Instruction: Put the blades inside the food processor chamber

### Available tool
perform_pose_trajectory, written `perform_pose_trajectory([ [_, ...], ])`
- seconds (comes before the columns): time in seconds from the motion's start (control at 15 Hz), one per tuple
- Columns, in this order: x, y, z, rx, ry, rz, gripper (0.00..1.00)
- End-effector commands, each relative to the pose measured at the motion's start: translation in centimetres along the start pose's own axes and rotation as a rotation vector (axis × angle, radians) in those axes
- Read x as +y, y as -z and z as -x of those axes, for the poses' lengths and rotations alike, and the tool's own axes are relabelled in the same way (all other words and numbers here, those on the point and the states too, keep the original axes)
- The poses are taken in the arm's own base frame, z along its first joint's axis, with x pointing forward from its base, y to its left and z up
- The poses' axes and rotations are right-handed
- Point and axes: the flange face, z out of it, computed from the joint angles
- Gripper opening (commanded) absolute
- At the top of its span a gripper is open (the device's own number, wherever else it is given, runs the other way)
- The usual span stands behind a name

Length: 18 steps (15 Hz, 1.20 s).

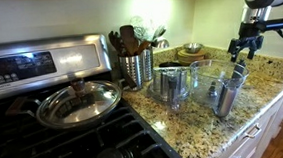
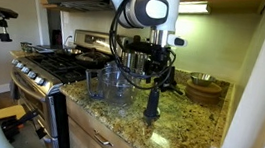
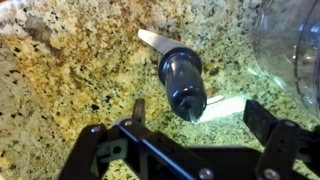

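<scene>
Speckled granite countertop (image 3: 60, 80) is noted under all items. In an exterior view, the wide transparent round food processor chamber (image 2: 116, 82) is seen left of the slim dark grey-black blades (image 2: 153, 105), which stand upright on the counter, outside the chamber. The black two-fingered gripper (image 2: 153, 74) is positioned directly above them. The wrist view shows the jaws spread wide with nothing grasped, and pale wings (image 3: 155, 40) at the shaft's base.

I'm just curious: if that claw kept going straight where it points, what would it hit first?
Probably the blades, the dark shaft standing on the granite counter. In the wrist view it sits just ahead, centred under the open gripper. Depth is unclear, though.
</scene>
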Motion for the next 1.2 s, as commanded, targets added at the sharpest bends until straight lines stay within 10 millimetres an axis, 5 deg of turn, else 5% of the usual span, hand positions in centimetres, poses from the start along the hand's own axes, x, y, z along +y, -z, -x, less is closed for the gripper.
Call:
perform_pose_trajectory([
  [0.0, 0.8, -0.8, -0.6, -0.021, -0.002, 0.012, 1.00],
  [0.53, 1.1, -2.5, -1.0, -0.062, -0.013, 0.021, 1.00],
  [0.67, 1.1, -2.7, -1.1, -0.074, -0.013, 0.019, 0.83],
  [0.73, 1.1, -2.7, -1.1, -0.079, -0.013, 0.018, 0.67],
  [1.13, 1.1, -2.0, -0.9, -0.088, -0.017, 0.020, 0.26],
])
